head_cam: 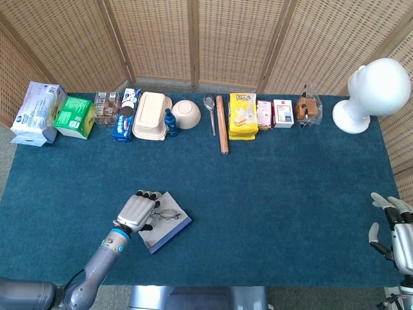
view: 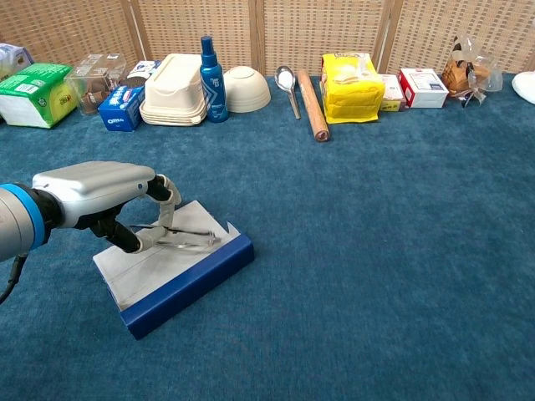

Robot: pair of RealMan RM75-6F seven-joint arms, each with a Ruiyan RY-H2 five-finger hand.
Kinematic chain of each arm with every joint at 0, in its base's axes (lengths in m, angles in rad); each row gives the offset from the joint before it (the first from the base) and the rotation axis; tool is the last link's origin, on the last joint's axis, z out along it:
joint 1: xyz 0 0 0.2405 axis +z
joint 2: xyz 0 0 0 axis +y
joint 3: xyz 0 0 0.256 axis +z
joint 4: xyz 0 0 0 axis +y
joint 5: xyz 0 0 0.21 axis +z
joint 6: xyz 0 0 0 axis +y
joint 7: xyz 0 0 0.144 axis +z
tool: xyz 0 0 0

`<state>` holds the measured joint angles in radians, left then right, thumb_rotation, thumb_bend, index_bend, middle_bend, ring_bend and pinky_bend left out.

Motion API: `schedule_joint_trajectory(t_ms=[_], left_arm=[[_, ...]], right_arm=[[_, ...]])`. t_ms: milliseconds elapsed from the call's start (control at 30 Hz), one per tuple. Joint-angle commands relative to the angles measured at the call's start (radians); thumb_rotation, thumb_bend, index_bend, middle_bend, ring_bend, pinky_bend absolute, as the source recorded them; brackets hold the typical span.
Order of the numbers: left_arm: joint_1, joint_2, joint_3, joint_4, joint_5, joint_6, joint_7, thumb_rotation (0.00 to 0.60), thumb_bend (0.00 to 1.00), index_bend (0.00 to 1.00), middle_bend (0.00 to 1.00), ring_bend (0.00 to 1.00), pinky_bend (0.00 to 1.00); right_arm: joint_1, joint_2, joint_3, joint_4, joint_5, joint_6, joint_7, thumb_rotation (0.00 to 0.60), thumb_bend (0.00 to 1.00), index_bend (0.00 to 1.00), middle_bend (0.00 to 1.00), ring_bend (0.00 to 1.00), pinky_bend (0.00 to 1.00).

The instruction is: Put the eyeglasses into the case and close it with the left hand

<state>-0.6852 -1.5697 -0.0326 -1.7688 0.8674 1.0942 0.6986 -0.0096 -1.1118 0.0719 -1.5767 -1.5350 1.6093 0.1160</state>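
Holding the eyeglasses (view: 185, 239) pinched in curled fingers, left hand (view: 109, 200) over the near-left part of the blue surface (view: 376, 251), right above the case (view: 171, 271); glasses folded, lying low over the grey inner face of the case, frame toward the blue front edge, whether touching the lining cannot be told. Case open and flat, skewed to the surface edge. Along the far edge, from the left: white packet (head_cam: 35, 113), green box (head_cam: 73, 116), clear tub (head_cam: 105, 106), blue biscuit pack (head_cam: 124, 119), cream lidded container (head_cam: 151, 115), blue spray bottle (view: 208, 69), upturned bowl (head_cam: 186, 113), spoon (head_cam: 210, 111), rolling pin (head_cam: 221, 124), yellow bag (head_cam: 242, 115), small boxes (head_cam: 282, 113), white mannequin head (head_cam: 373, 90). Far right, near corner: right hand (head_cam: 395, 229), fingers apart, holding nothing.
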Motion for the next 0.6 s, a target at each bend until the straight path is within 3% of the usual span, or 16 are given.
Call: schedule_joint_trajectory(t_ms=[33, 467, 600], left_arm=[[-0.001, -0.002, 0.000, -0.001, 0.004, 0.007, 0.001, 0.474, 0.46, 0.44, 0.17, 0.16, 0.15], [0.006, 0.025, -0.001, -0.029, 0.016, -0.001, -0.041, 0.466, 0.45, 0.38, 0.19, 0.16, 0.20], [-0.005, 0.099, -0.025, -0.064, 0.002, -0.059, -0.103, 0.428, 0.45, 0.35, 0.20, 0.17, 0.20]], right_arm=[[0.000, 0.000, 0.000, 0.001, -0.001, 0.000, 0.001, 0.505, 0.66, 0.17, 0.31, 0.17, 0.19], [0.004, 0.000, 0.003, -0.001, -0.002, -0.006, -0.005, 0.501, 0.68, 0.17, 0.31, 0.17, 0.19], [0.007, 0.002, 0.003, -0.008, -0.004, -0.010, -0.015, 0.504, 0.68, 0.17, 0.31, 0.17, 0.19]])
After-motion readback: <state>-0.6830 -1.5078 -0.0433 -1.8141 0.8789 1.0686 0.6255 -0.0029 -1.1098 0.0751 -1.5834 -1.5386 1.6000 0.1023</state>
